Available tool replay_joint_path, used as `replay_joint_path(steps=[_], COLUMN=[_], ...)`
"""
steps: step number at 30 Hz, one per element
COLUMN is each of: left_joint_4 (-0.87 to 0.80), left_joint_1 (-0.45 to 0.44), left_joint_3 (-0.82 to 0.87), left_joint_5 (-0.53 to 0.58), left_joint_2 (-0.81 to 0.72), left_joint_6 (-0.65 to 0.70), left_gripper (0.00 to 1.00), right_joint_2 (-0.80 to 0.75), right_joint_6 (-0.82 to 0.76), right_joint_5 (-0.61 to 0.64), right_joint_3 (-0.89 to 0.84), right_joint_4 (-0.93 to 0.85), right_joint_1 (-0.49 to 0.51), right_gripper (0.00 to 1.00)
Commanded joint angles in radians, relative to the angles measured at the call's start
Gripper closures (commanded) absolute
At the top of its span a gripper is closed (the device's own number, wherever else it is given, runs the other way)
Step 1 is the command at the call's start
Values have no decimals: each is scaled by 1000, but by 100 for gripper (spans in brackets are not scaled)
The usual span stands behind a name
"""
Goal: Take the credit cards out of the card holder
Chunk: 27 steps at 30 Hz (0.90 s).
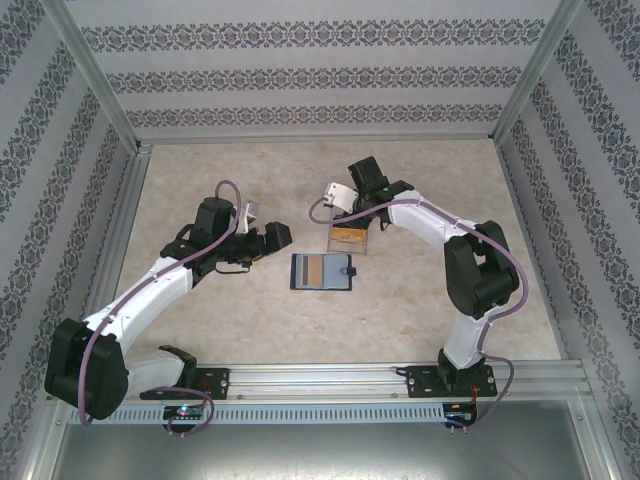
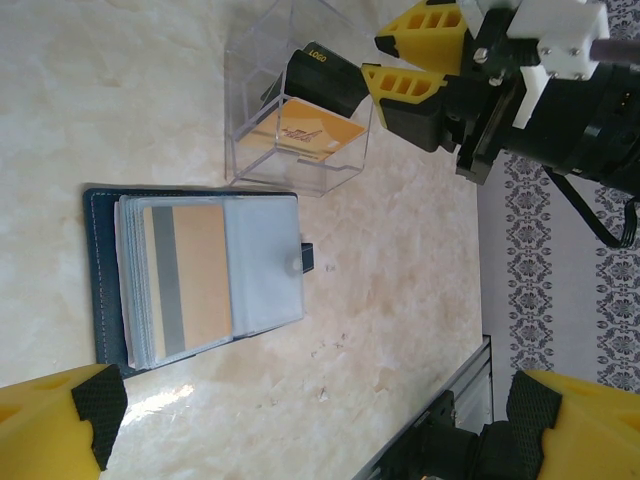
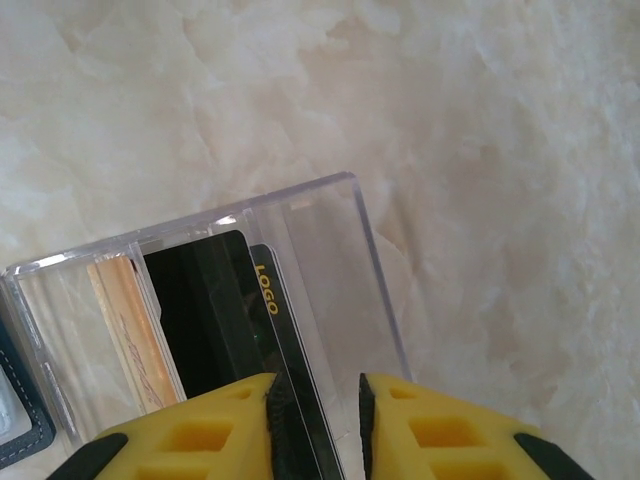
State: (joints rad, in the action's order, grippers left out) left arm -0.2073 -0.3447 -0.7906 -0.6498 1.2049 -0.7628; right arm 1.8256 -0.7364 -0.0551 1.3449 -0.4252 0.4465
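Where cards go: clear box (image 2: 250, 60), black card (image 2: 322, 82) leaning inside.
Right gripper (image 3: 318, 390): jaws slightly parted, straddling the card but not pinching it.
Left gripper (image 2: 320, 430): wide open (idle).
Holder (image 2: 105, 280): open flat, so the gold card (image 2: 205, 275) is reachable.

The scene is evenly bright, lit softly from overhead. From the top camera I see faint, blurred shadows on the pale marbled beige tabletop (image 1: 250, 330), and the picture is slightly grainy. In my left wrist view a white sheen lies on the tabletop near the bottom left, and the clear plastic box (image 2: 245, 70) glints along its edges. In my right wrist view the yellow-and-black right gripper (image 3: 316, 392) looms close and soft-focused; the marble looks washed out.
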Motion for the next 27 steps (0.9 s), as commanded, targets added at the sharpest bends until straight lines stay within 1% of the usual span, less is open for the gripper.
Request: replay_joint_path(steps=[1,10,17,27], left_joint_4=[-12,-25,-36,-37], left_joint_1=[12,13,12,12], left_joint_3=[15,12,14,14], left_joint_5=[-1,-4,-4,1], left_joint_2=[-17,-24,-29,-23], left_joint_6=[14,18,20,23], left_gripper=[0,0,1,1], right_joint_2=[-54,-1,50,82], right_joint_6=[40,73,77,79], right_joint_5=[-59,-88,-62,-47], right_joint_3=[-22,5,43,46], right_joint_4=[-6,-32,-42,-32], right_joint_1=[-9,-15,-15,-14], right_gripper=[66,61,59,58])
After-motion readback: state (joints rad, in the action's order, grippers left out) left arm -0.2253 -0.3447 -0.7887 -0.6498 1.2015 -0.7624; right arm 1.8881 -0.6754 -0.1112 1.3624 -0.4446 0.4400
